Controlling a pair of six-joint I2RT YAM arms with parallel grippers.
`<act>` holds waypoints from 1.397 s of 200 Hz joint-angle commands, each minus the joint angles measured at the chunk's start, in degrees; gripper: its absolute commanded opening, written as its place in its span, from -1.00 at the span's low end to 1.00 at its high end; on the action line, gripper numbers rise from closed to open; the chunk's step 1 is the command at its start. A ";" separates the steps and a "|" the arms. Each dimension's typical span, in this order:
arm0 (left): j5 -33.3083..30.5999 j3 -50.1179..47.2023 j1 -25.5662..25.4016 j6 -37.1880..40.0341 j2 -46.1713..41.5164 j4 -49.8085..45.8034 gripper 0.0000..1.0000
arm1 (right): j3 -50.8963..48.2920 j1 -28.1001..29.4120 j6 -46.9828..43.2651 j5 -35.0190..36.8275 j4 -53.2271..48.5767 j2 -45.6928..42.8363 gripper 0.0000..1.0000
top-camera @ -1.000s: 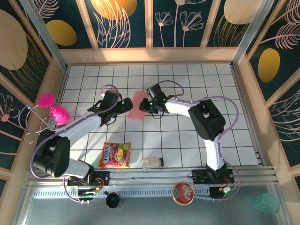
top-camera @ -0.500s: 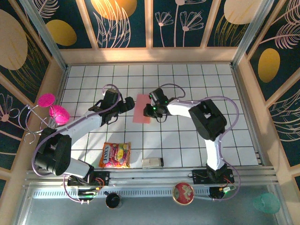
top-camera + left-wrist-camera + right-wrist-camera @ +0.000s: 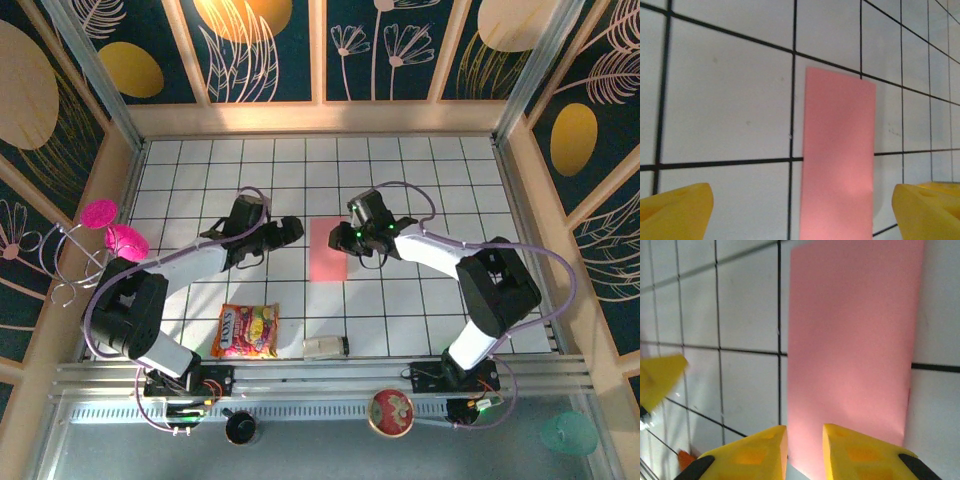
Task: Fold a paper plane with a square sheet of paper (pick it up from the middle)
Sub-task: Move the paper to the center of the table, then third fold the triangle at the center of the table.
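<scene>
Paper [image 3: 327,250] farther right; overhead, snack packet [image 3: 246,331]

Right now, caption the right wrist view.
Right end effector, jaws slightly parted, at edge of pink paper on tiled table.

I run two matching arms, the left arm [image 3: 190,262] and the right arm [image 3: 430,250]: white shells between bulky black joint housings. Each has a black base [image 3: 190,383] bolted on the aluminium rail [image 3: 320,372], with a small green light just on the near side of that rail. A lilac cable [image 3: 571,280] loops loosely along each arm. The left gripper [image 3: 291,232] and the right gripper [image 3: 341,241] have black bodies. Their fingers [image 3: 675,210] are blunt yellow wedges, and the right pair [image 3: 747,452] is black at the roots.
</scene>
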 commanded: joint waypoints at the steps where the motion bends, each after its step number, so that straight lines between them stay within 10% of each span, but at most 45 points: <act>1: 2.24 -0.93 -1.77 -3.61 0.52 2.01 0.78 | -1.15 -0.87 6.64 3.19 1.95 1.53 -0.49; 201: 8.25 -5.35 -8.90 -14.63 8.71 8.11 -0.40 | -4.19 -2.50 6.57 3.02 1.98 12.00 -0.57; 279: 7.08 -4.34 -9.25 -13.35 9.21 5.47 -0.28 | -4.36 -2.86 4.62 -0.45 4.76 9.06 -0.58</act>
